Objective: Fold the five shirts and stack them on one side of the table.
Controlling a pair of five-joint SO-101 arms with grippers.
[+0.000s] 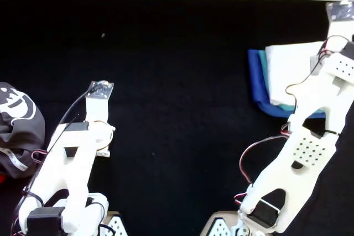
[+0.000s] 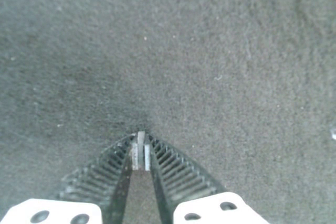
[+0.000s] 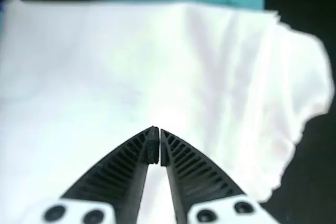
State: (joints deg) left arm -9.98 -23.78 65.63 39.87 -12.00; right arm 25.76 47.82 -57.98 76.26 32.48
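Over the white shirt (image 3: 131, 61) the right end effector (image 3: 159, 146) hangs clenched; left end effector (image 2: 140, 151) clenched too.

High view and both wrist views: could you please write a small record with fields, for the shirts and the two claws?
stack: white shirt on top, teal shirt under it, blue shirt lowest, folded, on the right arm's side
not folded: black shirt with white print, crumpled at the edge on the left arm's side
left claw: shut, over bare table
right claw: shut, over the white shirt
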